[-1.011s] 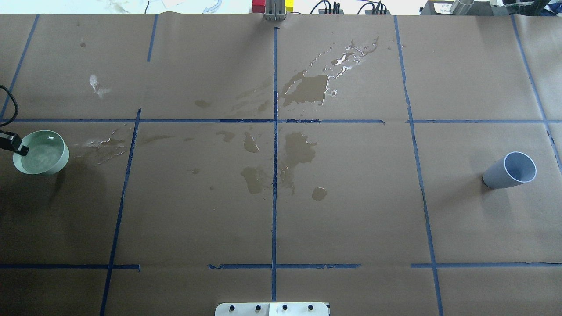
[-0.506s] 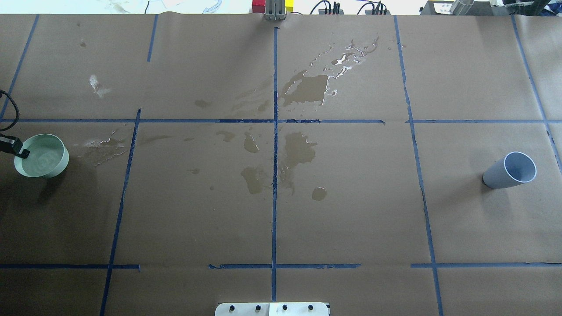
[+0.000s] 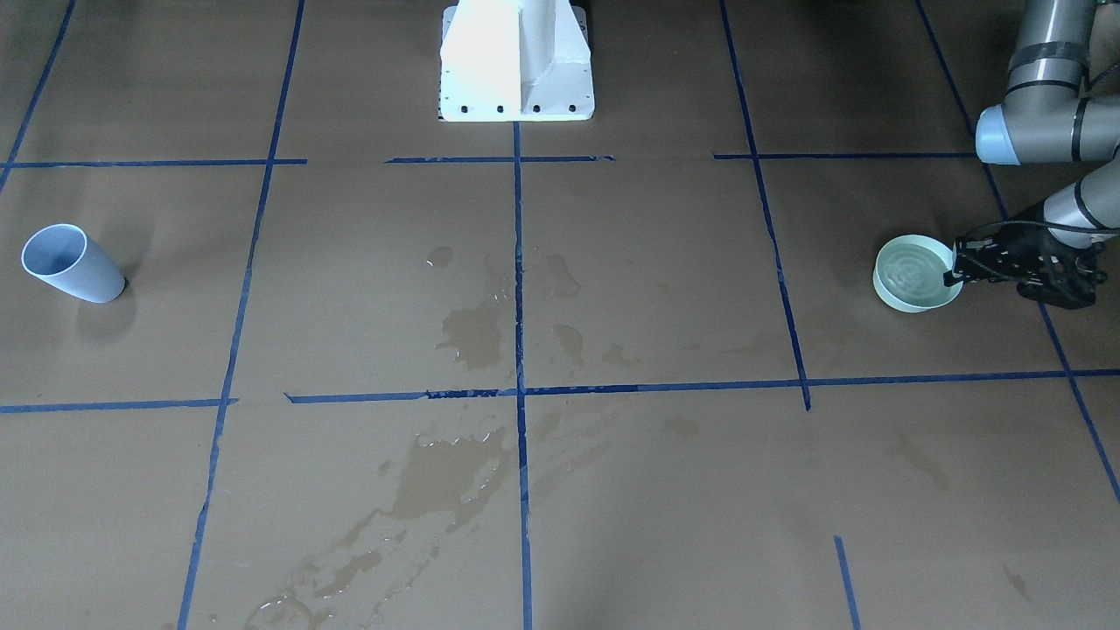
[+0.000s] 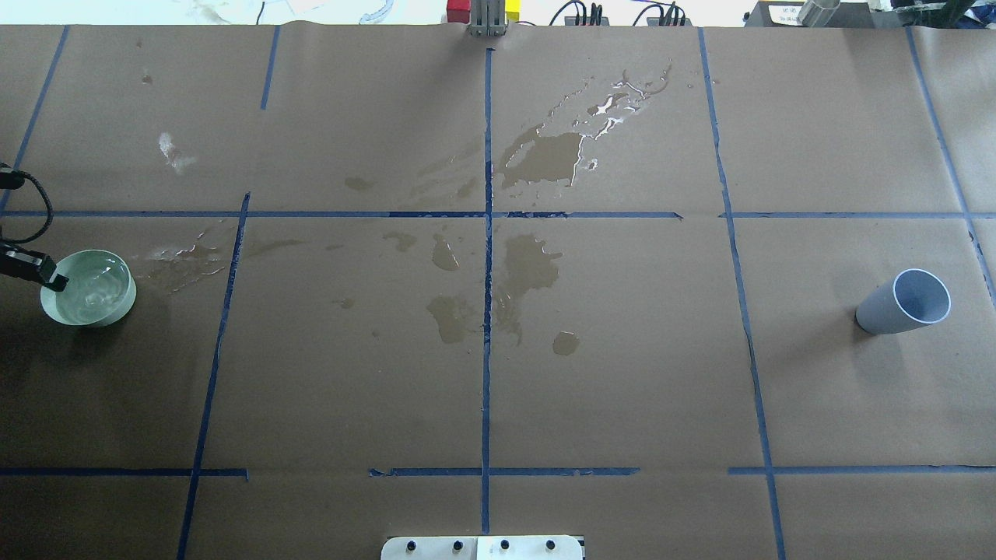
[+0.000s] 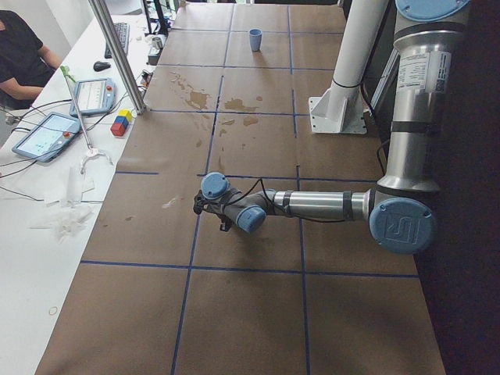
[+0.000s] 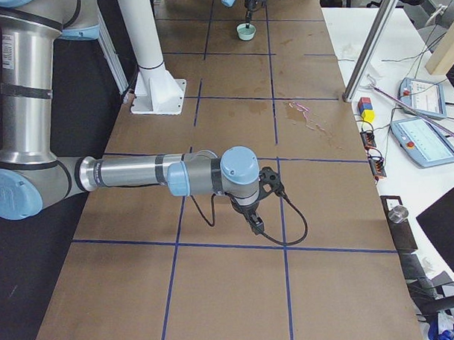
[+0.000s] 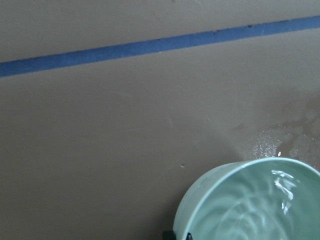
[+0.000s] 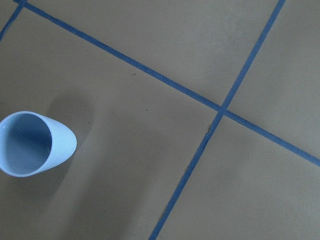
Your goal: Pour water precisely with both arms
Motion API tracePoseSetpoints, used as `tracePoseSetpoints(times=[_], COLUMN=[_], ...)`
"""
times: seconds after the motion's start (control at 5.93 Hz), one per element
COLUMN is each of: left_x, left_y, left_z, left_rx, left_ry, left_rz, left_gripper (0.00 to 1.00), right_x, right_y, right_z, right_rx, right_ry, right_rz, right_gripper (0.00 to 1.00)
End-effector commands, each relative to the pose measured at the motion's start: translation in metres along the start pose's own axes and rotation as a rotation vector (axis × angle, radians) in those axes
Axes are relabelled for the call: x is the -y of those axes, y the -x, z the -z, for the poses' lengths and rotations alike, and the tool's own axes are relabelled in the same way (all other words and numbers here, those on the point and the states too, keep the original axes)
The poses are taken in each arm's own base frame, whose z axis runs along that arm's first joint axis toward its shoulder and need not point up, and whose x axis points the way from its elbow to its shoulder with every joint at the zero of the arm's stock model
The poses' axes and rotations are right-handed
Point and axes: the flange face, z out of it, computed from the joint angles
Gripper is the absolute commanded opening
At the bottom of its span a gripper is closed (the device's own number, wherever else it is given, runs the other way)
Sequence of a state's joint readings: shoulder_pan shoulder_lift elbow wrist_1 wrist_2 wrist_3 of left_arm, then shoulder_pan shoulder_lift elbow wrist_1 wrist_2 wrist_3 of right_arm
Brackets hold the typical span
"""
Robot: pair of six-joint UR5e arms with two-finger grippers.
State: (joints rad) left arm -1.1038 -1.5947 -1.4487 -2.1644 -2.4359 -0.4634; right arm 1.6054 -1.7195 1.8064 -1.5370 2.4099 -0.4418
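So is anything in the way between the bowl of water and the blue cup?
No, nothing stands between the green bowl and the blue cup. Only flat wet stains and blue tape lines lie on the brown paper there.

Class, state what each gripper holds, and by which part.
Left gripper pinches the green bowl of water by its rim. Right gripper: nothing.

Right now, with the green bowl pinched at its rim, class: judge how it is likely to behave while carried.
The green bowl looks rigid, so it probably won't flex. The water rippling in it would likely slosh out if jerked. The left gripper pinches only one edge, so the bowl may tilt or slip.
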Motion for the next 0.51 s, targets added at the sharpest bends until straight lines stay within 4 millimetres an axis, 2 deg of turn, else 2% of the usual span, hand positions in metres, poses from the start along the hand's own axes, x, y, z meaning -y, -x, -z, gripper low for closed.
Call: tracePoseSetpoints(times=[0.0,0.17,0.34], left_x=[0.001,-0.002,-0.004], left_y=[-0.002,0.0,-0.006], left_z=[0.0,0.0,0.011], left_rx=[-0.003,-0.002,-0.004], left_ry=[0.001,0.001,-0.018], left_rz=[-0.002,-0.002,-0.014], left_gripper=[0.74,1.0,1.0], right_x=[0.001,0.003,0.005], right_y=[0.002,0.003,0.005], right_z=[0.002,0.003,0.008], right_rx=[-0.002,-0.004,-0.008], right_ry=[-0.004,-0.005,-0.015], right_rz=[0.004,0.008,0.012], right_gripper=[1.0,1.0,1.0])
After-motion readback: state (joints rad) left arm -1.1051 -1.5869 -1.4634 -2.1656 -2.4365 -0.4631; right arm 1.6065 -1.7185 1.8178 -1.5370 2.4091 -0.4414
